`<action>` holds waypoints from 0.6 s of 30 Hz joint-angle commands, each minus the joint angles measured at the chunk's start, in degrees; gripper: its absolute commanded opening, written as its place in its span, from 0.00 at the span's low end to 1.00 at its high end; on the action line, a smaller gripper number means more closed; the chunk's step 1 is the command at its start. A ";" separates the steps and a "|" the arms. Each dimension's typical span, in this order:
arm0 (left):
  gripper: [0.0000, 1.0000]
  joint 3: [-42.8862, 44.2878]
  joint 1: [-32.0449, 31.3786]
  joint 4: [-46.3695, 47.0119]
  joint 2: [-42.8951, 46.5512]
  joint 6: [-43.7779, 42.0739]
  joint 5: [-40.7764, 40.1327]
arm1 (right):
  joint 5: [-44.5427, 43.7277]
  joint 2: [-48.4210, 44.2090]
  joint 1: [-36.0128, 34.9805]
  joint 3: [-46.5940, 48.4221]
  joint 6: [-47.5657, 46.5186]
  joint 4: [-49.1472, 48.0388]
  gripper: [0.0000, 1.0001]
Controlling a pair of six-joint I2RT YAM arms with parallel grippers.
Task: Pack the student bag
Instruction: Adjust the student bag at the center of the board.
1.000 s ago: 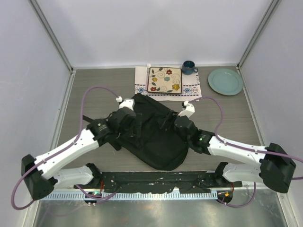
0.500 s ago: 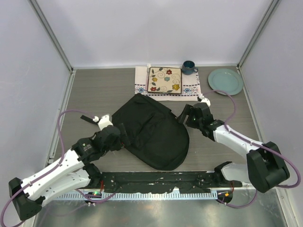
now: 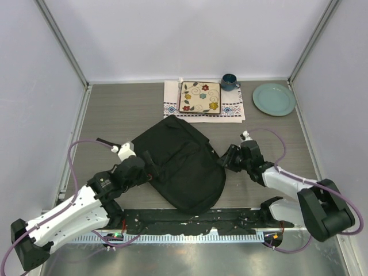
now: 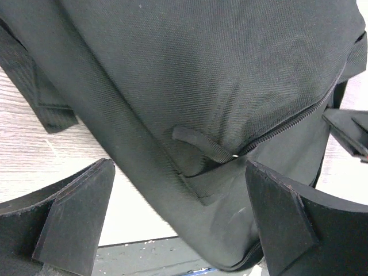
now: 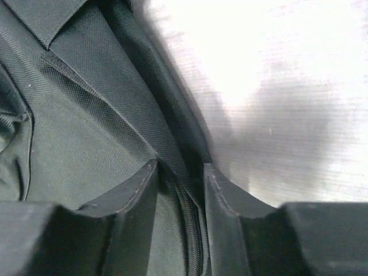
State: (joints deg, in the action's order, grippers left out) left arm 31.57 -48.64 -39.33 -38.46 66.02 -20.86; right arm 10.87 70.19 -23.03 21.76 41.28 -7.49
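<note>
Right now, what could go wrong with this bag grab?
1. Right fingers are closing on only the thin zipper edge of the student bag; it may slip out under pull.
2. Left fingers stand open, holding nothing, so the bag may just drag.
3. Its far corner lies close to the cloth under the floral plate; a snag seems possible.

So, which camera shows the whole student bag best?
The top external view: the student bag lies there complete on the table, with its rounded outline fully visible. The left wrist view shows only a close patch of fabric with a zipper. The right wrist view shows only a strip of its edge seam.
</note>
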 commanded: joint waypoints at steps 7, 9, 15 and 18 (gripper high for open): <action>1.00 1.39 1.62 2.95 -0.13 -1.24 -3.04 | 2.84 -25.33 -2.64 -12.00 12.25 5.97 0.28; 1.00 1.21 2.41 2.51 0.92 -0.98 -3.13 | 1.44 -28.52 -2.81 -10.35 11.37 12.27 0.28; 1.00 0.43 2.94 -3.02 3.64 6.47 -5.67 | -6.92 -33.55 -2.90 1.50 5.06 23.30 0.49; 1.00 -1.68 2.85 -4.34 7.42 10.60 -8.31 | -2.90 -27.32 -2.90 9.75 0.67 22.87 0.52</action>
State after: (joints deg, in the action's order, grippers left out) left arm 31.44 -46.00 -40.66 -34.94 69.41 -23.94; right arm 7.40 38.15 -25.67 19.75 48.49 13.98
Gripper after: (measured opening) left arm 0.994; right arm 0.514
